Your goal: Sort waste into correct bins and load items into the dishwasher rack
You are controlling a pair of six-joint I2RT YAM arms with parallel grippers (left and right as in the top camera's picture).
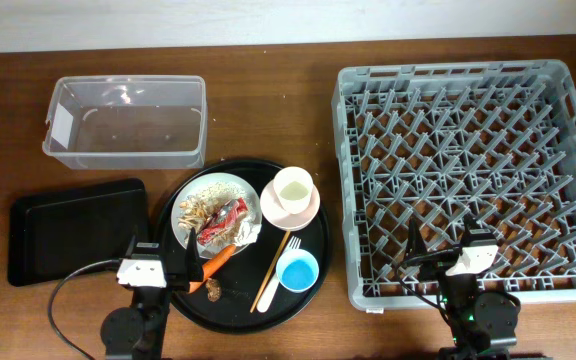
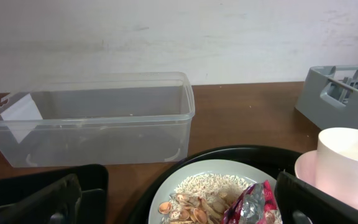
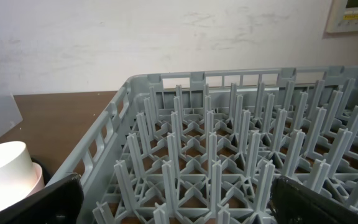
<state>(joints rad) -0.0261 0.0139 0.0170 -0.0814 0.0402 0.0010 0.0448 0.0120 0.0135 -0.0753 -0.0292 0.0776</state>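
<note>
A white plate (image 1: 190, 228) on a round black tray (image 1: 313, 240) holds a red-and-white wrapper (image 1: 226, 222) and beige scraps (image 1: 203, 208); both show in the left wrist view, wrapper (image 2: 250, 202) and scraps (image 2: 204, 190). An orange carrot piece (image 1: 220, 261) and a brown bit (image 1: 214, 291) lie by the plate. A cream cup (image 1: 293, 187) stands in a pink bowl (image 1: 308, 212). A blue cup (image 1: 298, 271), white fork (image 1: 290, 247) and chopstick (image 1: 271, 272) lie nearby. My left gripper (image 1: 163, 256) is open and empty at the plate's near edge. My right gripper (image 1: 448, 247) is open and empty over the grey rack's (image 1: 468, 80) front edge.
A clear tub (image 1: 128, 150) with a white label stands at the back left, also in the left wrist view (image 2: 92, 124). A shallow black rectangular tray (image 1: 76, 230) lies left of the round tray. The rack's upright pegs (image 3: 229, 143) fill the right wrist view.
</note>
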